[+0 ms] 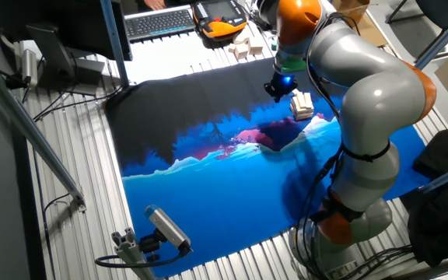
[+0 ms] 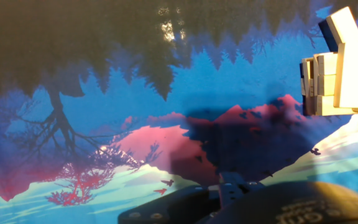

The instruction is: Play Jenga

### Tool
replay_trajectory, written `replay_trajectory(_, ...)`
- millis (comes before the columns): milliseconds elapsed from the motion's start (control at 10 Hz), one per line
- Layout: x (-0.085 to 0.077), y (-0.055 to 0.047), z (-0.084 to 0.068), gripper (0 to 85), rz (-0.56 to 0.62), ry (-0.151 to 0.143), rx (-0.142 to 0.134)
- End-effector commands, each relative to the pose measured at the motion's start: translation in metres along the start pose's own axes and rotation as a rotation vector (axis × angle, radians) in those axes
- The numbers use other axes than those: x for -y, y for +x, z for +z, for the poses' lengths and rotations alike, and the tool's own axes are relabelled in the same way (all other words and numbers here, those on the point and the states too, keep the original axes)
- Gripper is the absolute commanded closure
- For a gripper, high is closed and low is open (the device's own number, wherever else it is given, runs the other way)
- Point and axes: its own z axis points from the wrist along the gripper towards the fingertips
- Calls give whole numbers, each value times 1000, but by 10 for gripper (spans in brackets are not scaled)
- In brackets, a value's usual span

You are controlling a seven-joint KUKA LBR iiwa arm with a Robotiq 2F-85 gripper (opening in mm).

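A printed landscape mat covers the table. A keyboard, an orange handheld controller and loose wooden blocks lie beyond the mat's far edge.

The short tower of rectangular wooden blocks was pale tan; the printed table mat showed blue, pink mountains and black trees.

My arm at the right of the fixed view is built of rounded silver-grey links, with orange rings at the joints and black cables trailing at my base. A blue light glows on my dark gripper. In the hand view, my black housing with small screws fills the bottom edge.
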Motion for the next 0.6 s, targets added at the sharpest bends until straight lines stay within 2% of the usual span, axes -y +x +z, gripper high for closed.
replay_trajectory(0,0,0,0,850,-2,0,3)
replay_trajectory(400,0,0,0,850,14,-5,6)
replay_trajectory(500,0,0,0,850,17,-34,23)
